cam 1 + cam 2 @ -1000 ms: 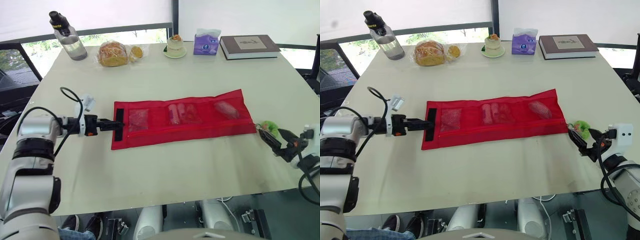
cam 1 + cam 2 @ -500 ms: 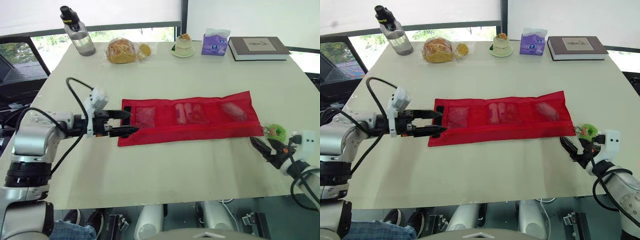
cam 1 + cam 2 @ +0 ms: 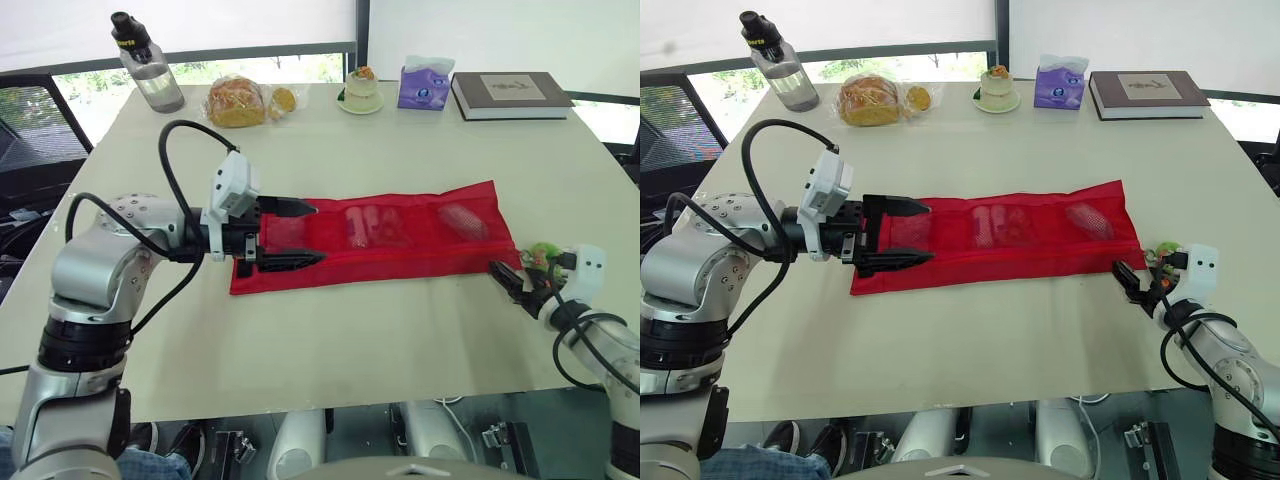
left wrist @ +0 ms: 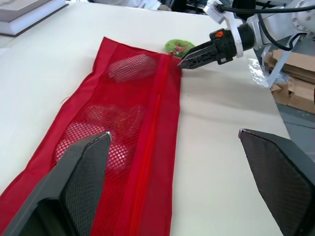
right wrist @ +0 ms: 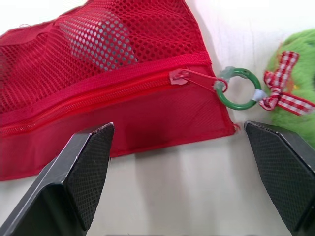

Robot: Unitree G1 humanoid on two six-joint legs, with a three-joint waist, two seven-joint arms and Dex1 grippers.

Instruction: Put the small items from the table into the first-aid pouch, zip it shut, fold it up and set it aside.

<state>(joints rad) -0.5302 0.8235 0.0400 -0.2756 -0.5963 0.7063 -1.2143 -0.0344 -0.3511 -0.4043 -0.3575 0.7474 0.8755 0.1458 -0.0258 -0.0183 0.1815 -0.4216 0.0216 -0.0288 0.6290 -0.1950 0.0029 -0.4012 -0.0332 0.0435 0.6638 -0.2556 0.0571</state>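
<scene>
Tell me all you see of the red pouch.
The red pouch lies flat, unfolded, on the table: mesh fabric, small items in three pockets. Its zipper runs along the near edge, slider at the right end, carrying a green ring and plush charm. The open left pincer straddles its left end; the open right pincer faces its right corner.

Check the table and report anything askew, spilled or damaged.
Nothing looks spilled or damaged. The red pouch lies flat but slightly slanted on the table, its right end farther from the robot. The water bottle stands upright, and the book lies flat.
</scene>
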